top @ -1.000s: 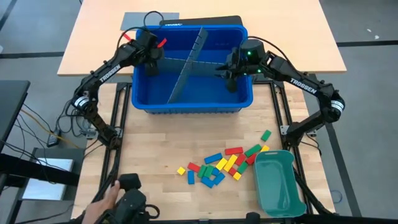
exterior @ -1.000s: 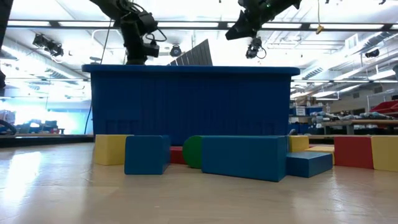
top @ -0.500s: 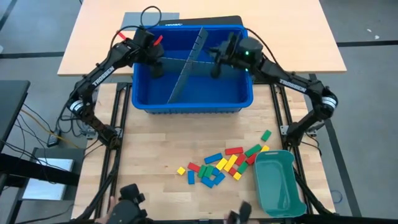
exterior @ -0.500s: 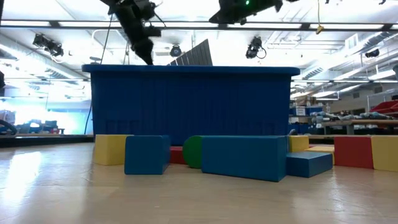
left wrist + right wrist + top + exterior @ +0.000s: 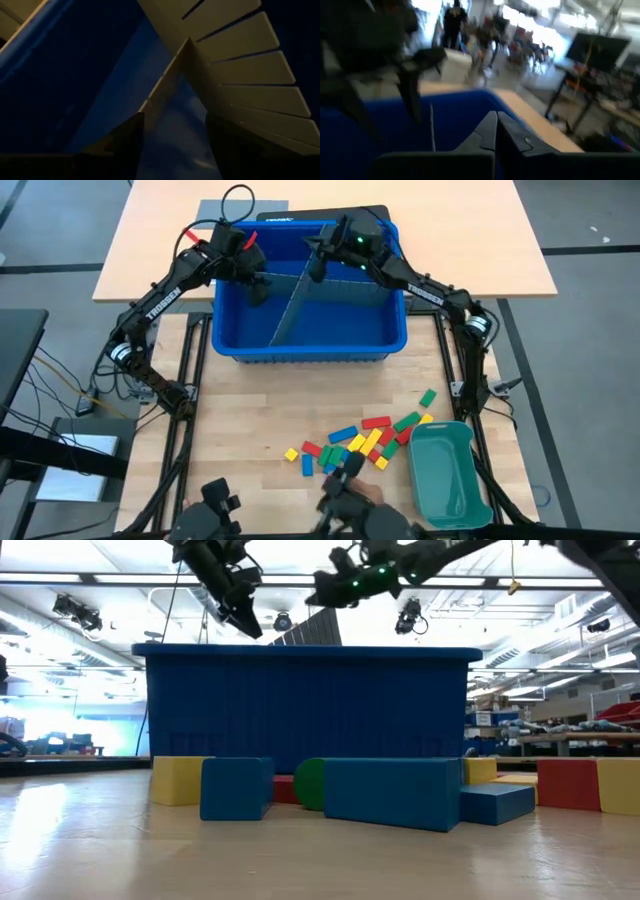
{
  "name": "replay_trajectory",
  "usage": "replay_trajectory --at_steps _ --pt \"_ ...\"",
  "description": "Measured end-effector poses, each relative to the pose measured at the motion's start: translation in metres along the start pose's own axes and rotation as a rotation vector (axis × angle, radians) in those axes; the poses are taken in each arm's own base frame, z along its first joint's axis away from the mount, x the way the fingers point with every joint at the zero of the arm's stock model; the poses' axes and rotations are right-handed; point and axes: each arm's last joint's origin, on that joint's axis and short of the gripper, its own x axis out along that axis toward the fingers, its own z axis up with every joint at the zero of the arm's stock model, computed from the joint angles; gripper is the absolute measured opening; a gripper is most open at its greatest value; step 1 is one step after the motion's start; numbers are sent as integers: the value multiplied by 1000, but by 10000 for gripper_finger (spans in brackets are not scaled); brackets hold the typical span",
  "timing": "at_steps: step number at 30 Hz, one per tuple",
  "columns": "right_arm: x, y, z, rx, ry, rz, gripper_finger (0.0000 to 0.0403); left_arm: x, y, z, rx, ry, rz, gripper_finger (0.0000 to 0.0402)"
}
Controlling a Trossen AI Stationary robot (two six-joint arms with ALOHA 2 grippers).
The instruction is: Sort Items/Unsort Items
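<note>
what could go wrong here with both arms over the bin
Both grippers, left open and right shut, work close around the loose grey divider in the blue bin; either could knock it askew. The arms might also bump each other. The blocks lie untouched near the table's front edge.

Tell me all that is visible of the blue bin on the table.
The blue bin is a deep rectangular tub, plastic by its look, standing upright on the far part of the table. Its outer wall is ribbed. Grey slotted divider sheets stand inside it, one running lengthwise and one leaning diagonally. No blocks show in it. The left gripper hangs above it, fingers apart; the right gripper, shut, hovers by the diagonal sheet's top.
</note>
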Motion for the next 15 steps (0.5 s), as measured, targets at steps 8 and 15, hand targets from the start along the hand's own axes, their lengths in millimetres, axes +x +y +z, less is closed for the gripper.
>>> replay_trajectory --at_steps 8,15 --pt "5 -30 -24 13 177 -129 1 0 1 1 3 -8 5 218" --pt "2 -51 -41 103 211 -134 1 1 0 1 3 -8 4 218"
